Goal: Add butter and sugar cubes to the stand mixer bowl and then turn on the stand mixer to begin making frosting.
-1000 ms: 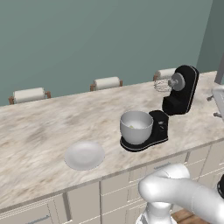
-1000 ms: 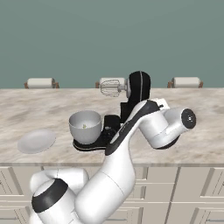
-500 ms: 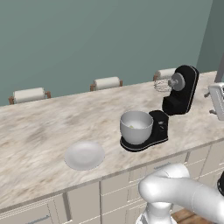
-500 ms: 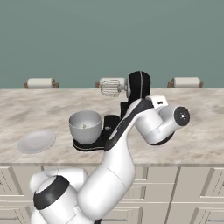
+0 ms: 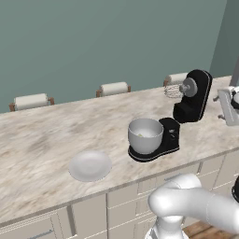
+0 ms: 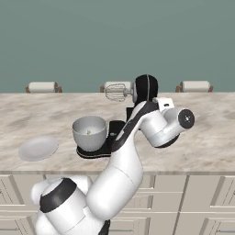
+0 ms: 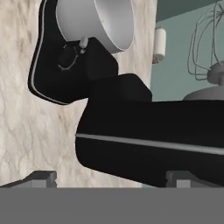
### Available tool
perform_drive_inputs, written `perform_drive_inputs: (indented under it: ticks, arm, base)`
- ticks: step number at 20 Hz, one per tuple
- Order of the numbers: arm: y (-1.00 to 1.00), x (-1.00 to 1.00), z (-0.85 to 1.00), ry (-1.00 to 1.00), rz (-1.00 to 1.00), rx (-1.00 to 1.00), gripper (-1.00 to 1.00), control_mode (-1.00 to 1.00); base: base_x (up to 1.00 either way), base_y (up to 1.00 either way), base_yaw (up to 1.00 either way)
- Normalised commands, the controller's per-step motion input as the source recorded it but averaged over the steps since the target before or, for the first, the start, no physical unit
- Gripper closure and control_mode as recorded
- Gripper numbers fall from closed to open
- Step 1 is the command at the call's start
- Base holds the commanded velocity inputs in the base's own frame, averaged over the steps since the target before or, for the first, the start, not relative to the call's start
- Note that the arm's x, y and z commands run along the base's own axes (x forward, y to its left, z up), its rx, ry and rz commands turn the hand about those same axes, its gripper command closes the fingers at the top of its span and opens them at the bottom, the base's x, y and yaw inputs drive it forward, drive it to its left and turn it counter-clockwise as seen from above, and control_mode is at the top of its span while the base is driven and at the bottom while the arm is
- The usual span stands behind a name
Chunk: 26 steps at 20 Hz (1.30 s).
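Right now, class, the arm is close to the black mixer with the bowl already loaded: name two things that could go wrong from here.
1. The open gripper sits very near the mixer, beside its raised head; a careless move could knock it or shift its base.
2. The whisk is tilted up, clear of the bowl; switching on now would probably spin it in air, leaving the pale bits inside unmixed.

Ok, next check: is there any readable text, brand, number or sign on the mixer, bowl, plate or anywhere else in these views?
None can be read.
stand mixer: glossy black, no brand or lettering visible; its silver trim line is plain.
knob on the mixer base: small ticks around it, no legible numbers.
stand mixer bowl: plain metal, no marking.
plate: plain white.
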Motion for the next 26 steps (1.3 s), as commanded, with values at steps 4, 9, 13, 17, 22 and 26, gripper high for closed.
perform_drive_inputs:
  ticks: [4,9,13,17,22,26]
  arm:
    - [-0.04,0.26,0.0,0.0,0.0,0.04,-1.0,-1.0]
    - [-0.15,0.23,0.0,0.0,0.0,0.06,-1.0,-1.0]
    - [-0.14,0.23,0.0,0.0,0.0,0.05,-1.0,-1.0]
    - [-0.02,0.23,0.0,0.0,0.0,0.03,-1.0,-1.0]
    - [0.0,0.29,0.0,0.0,0.0,0.01,-1.0,-1.0]
    - [0.0,0.26,0.0,0.0,0.01,0.01,-1.0,-1.0]
  base:
    - [0.0,0.0,0.0]
    - [0.0,0.0,0.0]
    - [0.0,0.0,0.0]
    - [0.0,0.0,0.0]
    - [0.0,0.0,0.0]
    - [0.0,0.0,0.0]
